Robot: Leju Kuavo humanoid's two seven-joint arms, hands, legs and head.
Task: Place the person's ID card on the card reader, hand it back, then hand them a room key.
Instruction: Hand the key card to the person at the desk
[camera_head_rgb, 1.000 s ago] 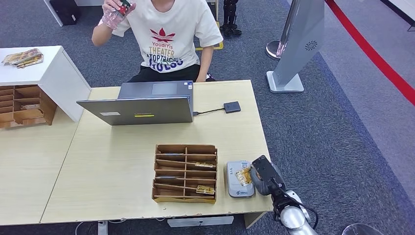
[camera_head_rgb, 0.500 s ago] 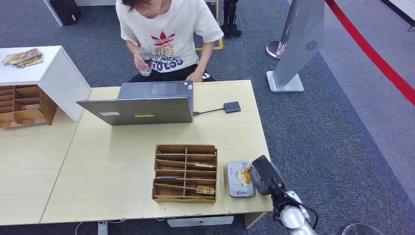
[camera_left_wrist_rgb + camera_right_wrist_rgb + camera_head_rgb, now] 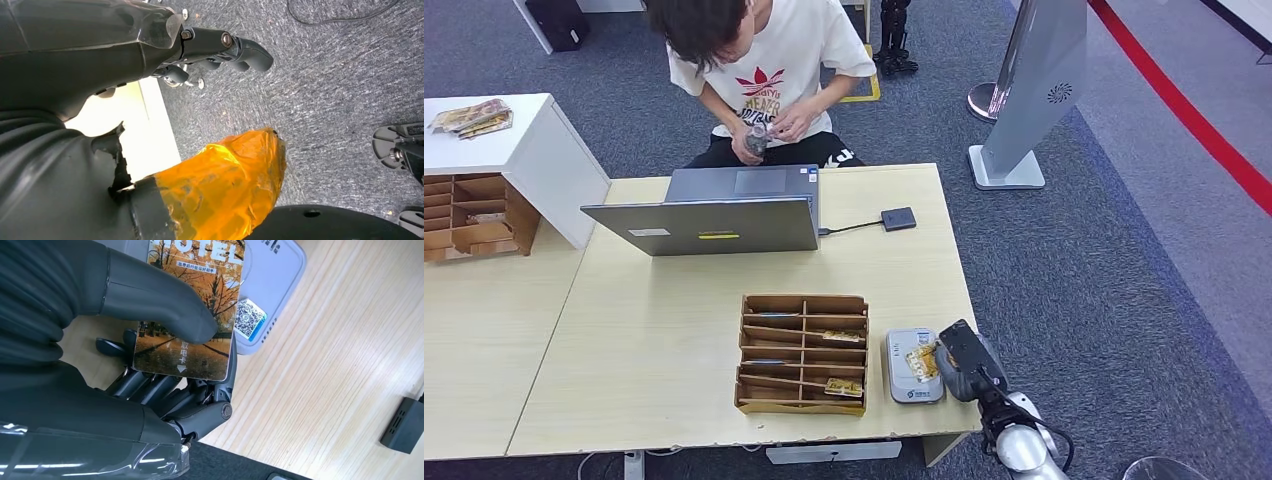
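Table (image 3: 674,330) of pale wood is filling most of what we are seeing from the head view, with a person (image 3: 764,70) sitting at its far edge, bending over something small in both hands. Next in size, an open laptop (image 3: 714,215) is standing in front of them, and a wooden card organizer (image 3: 802,352) is lying toward the near edge. Just beside the organizer, the grey card reader (image 3: 912,366) is resting flat. Our right hand (image 3: 150,370) is pinching a card (image 3: 192,315) printed with an autumn scene, thumb on top and fingers beneath, holding it partly over the reader. Our left hand (image 3: 150,55) is hanging above grey carpet, fingers loosely curled and grasping nothing.
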